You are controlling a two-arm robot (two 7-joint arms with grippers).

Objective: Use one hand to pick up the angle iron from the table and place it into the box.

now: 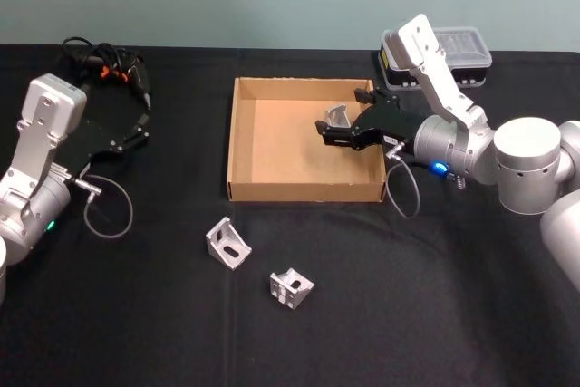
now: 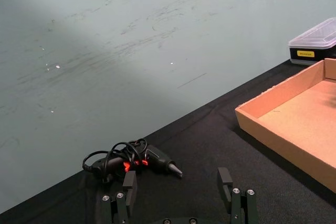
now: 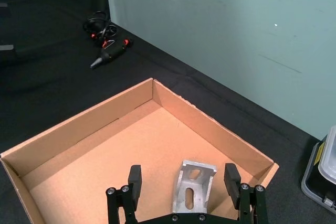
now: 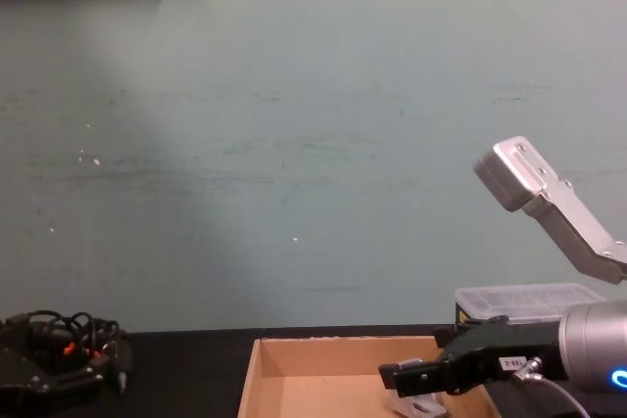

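A silver angle iron (image 1: 337, 116) (image 3: 193, 190) (image 4: 416, 404) stands on the floor of the tan box (image 1: 304, 192) (image 3: 79, 129) (image 4: 333, 348), near its far right corner. My right gripper (image 1: 343, 117) (image 3: 182, 174) (image 4: 411, 376) hovers over that corner, open, with one finger on either side of the piece and a gap to each. Two more angle irons (image 1: 228, 243) (image 1: 290, 288) lie on the black table (image 1: 408, 314) in front of the box. My left gripper (image 1: 138, 126) (image 2: 177, 178) is parked open at the far left, away from the box (image 2: 283, 140).
A black case with a clear lid (image 1: 453, 52) (image 2: 314, 43) (image 3: 323, 177) (image 4: 519, 302) sits behind the box on the right. A black tool with tangled cables (image 1: 109, 65) (image 2: 142, 160) (image 3: 107, 53) (image 4: 59, 345) lies at the back left near the wall.
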